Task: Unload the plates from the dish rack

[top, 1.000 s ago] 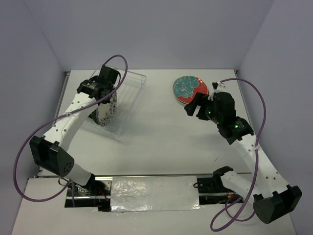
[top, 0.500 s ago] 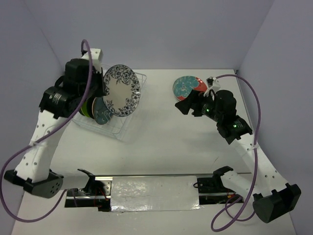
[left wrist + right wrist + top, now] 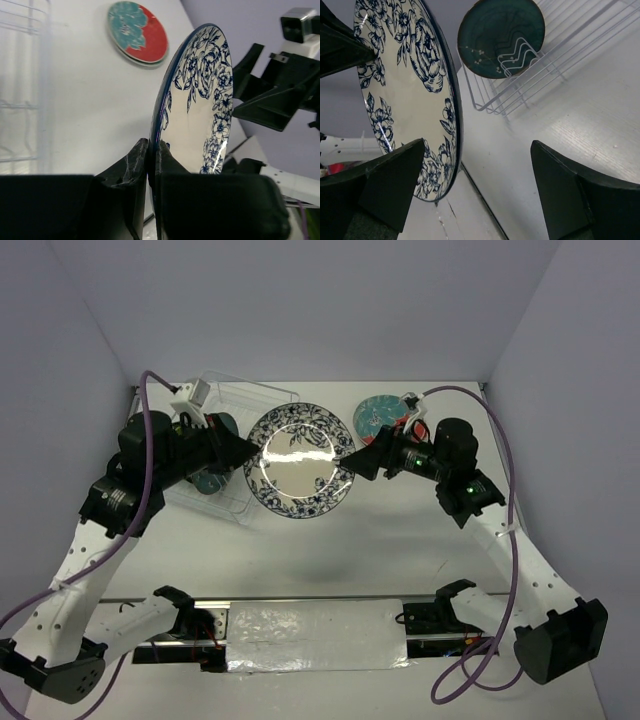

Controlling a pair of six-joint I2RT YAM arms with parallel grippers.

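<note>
My left gripper [image 3: 248, 452] is shut on the left rim of a white plate with a blue floral border [image 3: 300, 464] and holds it in the air over the table's middle. The left wrist view shows this plate [image 3: 202, 95] edge-on, pinched between the fingers [image 3: 131, 165]. My right gripper [image 3: 352, 459] is open at the plate's right rim; in the right wrist view the plate [image 3: 402, 85] edge sits between the spread fingers [image 3: 395, 175]. A dark teal plate [image 3: 500, 37] stands in the white wire dish rack [image 3: 547, 65]. A red-and-teal floral plate [image 3: 383, 421] lies on the table.
The dish rack [image 3: 262, 400] stands at the back left, partly hidden by my left arm. The red-and-teal plate [image 3: 137, 32] lies at the back right, just behind my right arm. Purple cables loop above both arms. Grey walls close in three sides.
My left gripper has lifted the blue floral plate out of the rack and carried it right to the table's middle. My right gripper has moved left up to the plate's rim.
</note>
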